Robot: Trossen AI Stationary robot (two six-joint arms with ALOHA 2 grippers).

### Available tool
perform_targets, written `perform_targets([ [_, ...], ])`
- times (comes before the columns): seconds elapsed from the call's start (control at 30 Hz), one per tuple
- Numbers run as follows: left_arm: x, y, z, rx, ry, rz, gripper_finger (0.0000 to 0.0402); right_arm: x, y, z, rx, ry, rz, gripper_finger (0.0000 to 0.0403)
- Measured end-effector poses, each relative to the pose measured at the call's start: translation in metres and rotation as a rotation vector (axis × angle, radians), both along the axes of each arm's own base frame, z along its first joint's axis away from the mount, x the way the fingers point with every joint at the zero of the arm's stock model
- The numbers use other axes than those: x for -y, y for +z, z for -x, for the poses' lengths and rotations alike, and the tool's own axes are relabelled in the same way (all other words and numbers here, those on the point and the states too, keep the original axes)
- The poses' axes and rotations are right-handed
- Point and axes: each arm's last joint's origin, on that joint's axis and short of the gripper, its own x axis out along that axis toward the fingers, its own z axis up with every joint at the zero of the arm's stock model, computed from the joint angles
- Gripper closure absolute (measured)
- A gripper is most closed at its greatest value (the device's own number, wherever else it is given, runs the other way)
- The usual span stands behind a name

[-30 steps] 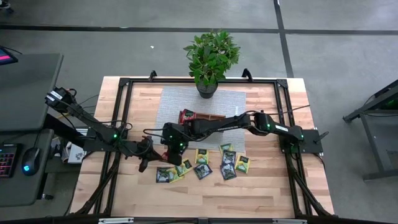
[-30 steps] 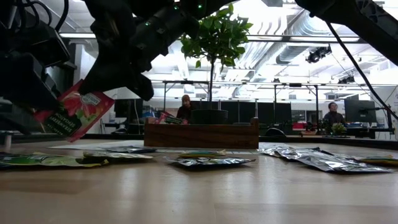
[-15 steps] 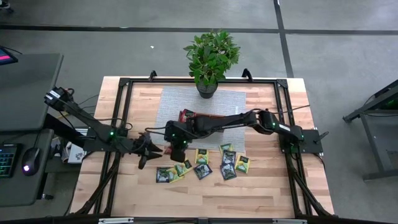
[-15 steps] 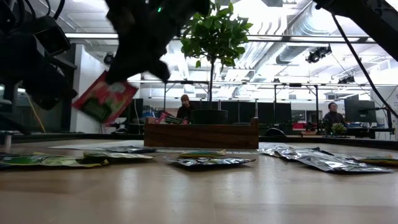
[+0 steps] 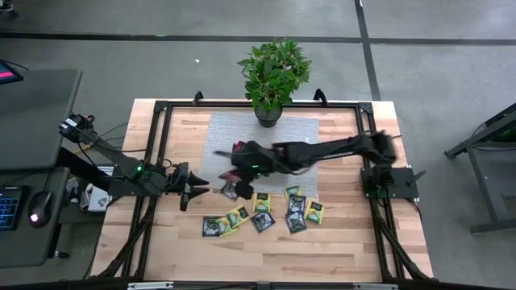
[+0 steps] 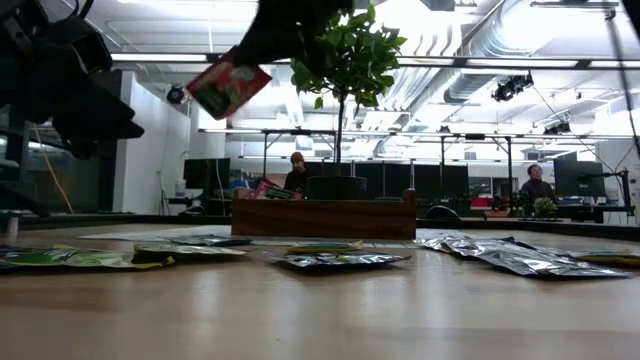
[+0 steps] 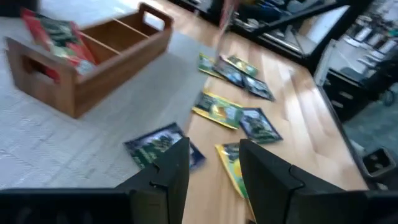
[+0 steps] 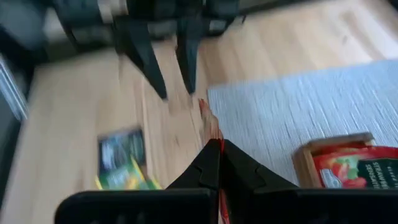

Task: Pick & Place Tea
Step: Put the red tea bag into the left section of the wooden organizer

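From above, the brown wooden three-compartment tray [image 5: 260,153] sits on the grey woven mat [image 5: 298,133], with red sachets in its end compartment; the right gripper [image 5: 232,184] hangs at the mat's near edge, closed on a red square tea sachet [image 5: 230,190], while the loose yellow-green and dark sachets [image 5: 262,213] lie scattered on the wooden table [image 5: 161,242] nearby. The left gripper [image 5: 190,186] waits beside them, fingers parted. At table height, the red sachet [image 6: 229,87] hangs tilted high above the tray [image 6: 325,215]. The left wrist shows red sachets [image 7: 59,38] upright in the tray's end compartment, the others empty. The right wrist shows the sachet edge-on [image 8: 210,127], pinched between its fingers [image 8: 239,168].
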Motion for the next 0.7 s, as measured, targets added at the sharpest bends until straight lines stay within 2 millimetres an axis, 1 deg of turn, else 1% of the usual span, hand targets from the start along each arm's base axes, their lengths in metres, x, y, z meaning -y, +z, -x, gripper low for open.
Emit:
perform_targets([
  [0.1,-0.001,0.002,0.0,0.02,0.028,0.0,0.0264,-0.003,-0.012,0.029,0.231,-0.074,-0.048,0.0403],
  [0.2,-0.001,0.005,-0.001,0.054,0.056,-0.002,0.0264,-0.013,-0.026,0.056,0.449,-0.153,-0.072,0.0403],
  [0.3,-0.001,0.014,-0.003,0.137,0.079,-0.025,0.0264,-0.021,-0.04,0.077,0.598,-0.238,-0.067,0.0403],
  [0.37,-0.001,0.021,-0.004,0.195,0.102,-0.04,0.0264,-0.022,-0.042,0.085,0.691,-0.296,-0.057,0.0403],
  [0.43,-0.003,0.027,-0.005,0.247,0.134,-0.045,0.0264,-0.019,-0.04,0.09,0.776,-0.324,-0.052,0.0402],
  [0.53,-0.009,0.037,-0.007,0.33,0.176,-0.044,0.0264,-0.012,-0.032,0.092,0.871,-0.314,-0.037,0.0402],
  [0.7,-0.021,0.058,-0.009,0.518,0.217,-0.049,0.0264,0.002,-0.004,0.087,1.031,-0.211,-0.003,0.0402],
])
